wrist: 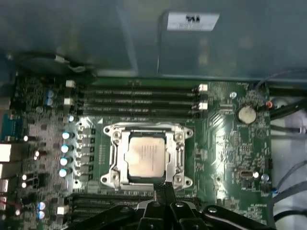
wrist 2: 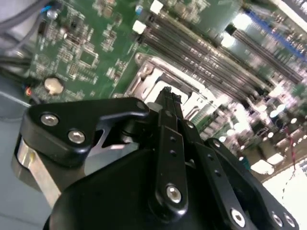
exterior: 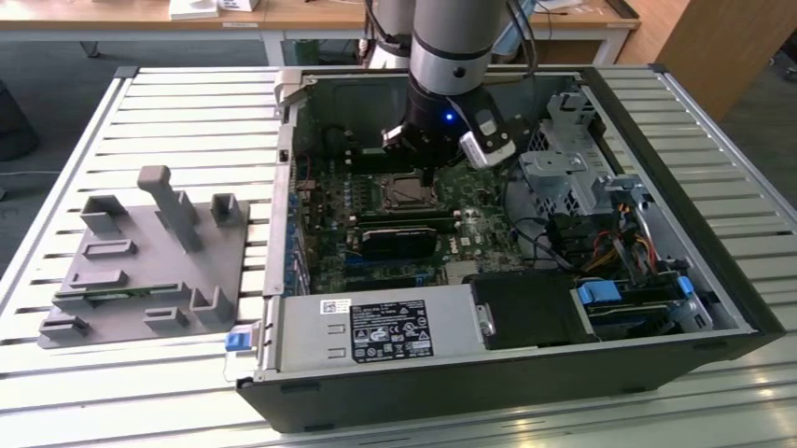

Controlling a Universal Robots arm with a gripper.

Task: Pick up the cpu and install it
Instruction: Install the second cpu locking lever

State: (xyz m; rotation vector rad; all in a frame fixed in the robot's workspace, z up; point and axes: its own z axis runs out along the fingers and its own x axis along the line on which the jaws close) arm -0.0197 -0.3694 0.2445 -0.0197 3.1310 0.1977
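Computer case: lay open on the slatted table, motherboard facing up.
Gripper: hung inside the case, just above the socket frame.
Fingers: pressed together, holding nothing; tips at the frame's edge in the first wrist view.
Cpu: sat flat in the socket frame, silvery top showing.
Exterior view: grey fixture tray beside the case.

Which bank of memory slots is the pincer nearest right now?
The bank on the pincer's side of the cpu, at its tips. The other bank lies beyond the socket, towards the case wall.
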